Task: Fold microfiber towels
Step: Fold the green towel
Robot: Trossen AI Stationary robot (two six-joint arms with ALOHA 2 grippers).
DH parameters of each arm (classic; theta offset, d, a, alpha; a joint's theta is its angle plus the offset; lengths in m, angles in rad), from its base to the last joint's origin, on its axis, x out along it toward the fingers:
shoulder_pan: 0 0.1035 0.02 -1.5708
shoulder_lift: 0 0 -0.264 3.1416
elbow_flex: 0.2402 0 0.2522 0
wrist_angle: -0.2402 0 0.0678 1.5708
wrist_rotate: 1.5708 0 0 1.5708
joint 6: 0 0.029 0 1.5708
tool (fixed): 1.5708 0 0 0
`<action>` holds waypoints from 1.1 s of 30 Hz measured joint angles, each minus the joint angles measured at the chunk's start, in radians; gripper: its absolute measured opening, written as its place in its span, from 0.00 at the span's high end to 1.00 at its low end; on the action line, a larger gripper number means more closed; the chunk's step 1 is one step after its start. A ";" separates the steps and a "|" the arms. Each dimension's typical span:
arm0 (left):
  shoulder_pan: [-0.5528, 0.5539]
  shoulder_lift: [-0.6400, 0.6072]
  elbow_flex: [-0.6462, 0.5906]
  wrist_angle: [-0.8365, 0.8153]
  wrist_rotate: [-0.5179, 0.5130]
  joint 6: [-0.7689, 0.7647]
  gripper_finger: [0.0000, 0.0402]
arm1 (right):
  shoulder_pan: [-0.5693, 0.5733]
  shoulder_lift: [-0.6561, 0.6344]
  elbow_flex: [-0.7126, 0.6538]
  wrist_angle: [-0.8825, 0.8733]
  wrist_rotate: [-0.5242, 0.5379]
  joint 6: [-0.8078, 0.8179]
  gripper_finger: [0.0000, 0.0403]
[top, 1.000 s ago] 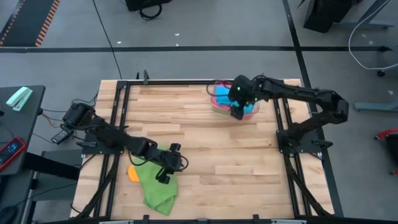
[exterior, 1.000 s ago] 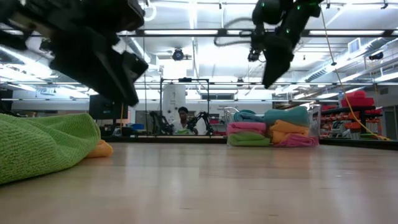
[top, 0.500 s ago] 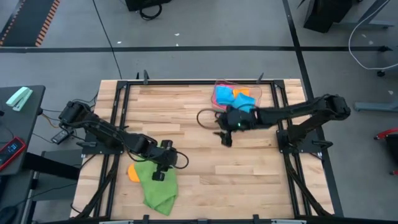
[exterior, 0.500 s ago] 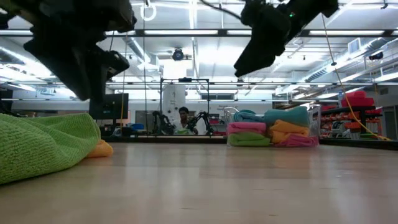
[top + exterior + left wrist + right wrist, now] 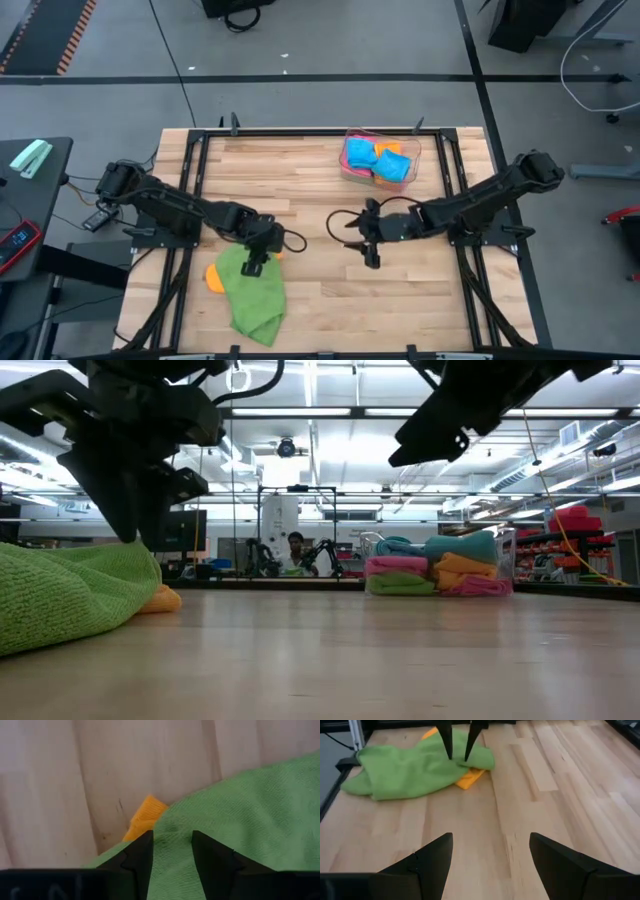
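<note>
A crumpled green microfiber towel [image 5: 250, 295] lies at the near left of the table. An orange towel [image 5: 213, 278] lies partly under it, and one of its corners [image 5: 470, 777] sticks out at the green towel's far edge. My left gripper [image 5: 255, 266] points down over that far edge. Its fingers are open, with green cloth [image 5: 171, 840] showing between them. My right gripper [image 5: 362, 246] hangs wide open above the bare middle of the table [image 5: 490, 865], aimed toward the green towel. More folded towels sit in a clear tray [image 5: 380, 160]. My left gripper comes at the green towel's far edge [image 5: 458, 759] from above, with its fingers pointing down. Whether the fingertips touch the cloth cannot be told. The towel lies slack on the table.
The clear tray [image 5: 440, 575] with pink, green, orange and blue towels stands at the far edge, right of centre. Bare wooden tabletop [image 5: 330, 300] lies between the grippers and toward the near right. Black frame rails [image 5: 195, 180] run along the table's sides.
My right gripper has swung from above the tray toward the table's near edge and middle. It has turned to face the green towel. My left gripper has shifted a little toward the far edge and tipped down over the green towel. The towels have stayed where they were.
</note>
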 joint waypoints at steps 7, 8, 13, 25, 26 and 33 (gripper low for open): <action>-0.010 0.032 0.000 0.008 0.001 0.019 0.80 | 0.054 0.000 0.000 0.038 0.090 0.035 0.32; -0.017 0.045 0.000 0.016 0.001 0.025 0.83 | 0.058 0.000 0.000 0.038 0.095 0.047 0.32; -0.068 0.093 0.009 0.009 0.001 0.070 0.97 | 0.082 0.000 0.000 0.038 0.097 0.068 0.32; -0.111 0.097 0.088 0.240 -0.010 -0.016 0.97 | 0.100 0.000 0.000 0.069 0.112 0.117 0.32; -0.111 0.103 0.088 0.280 -0.026 -0.003 0.97 | 0.105 0.000 0.000 0.071 0.112 0.117 0.32; -0.095 0.195 0.088 0.534 -0.204 0.131 0.98 | 0.152 0.000 0.001 0.074 0.175 0.156 0.32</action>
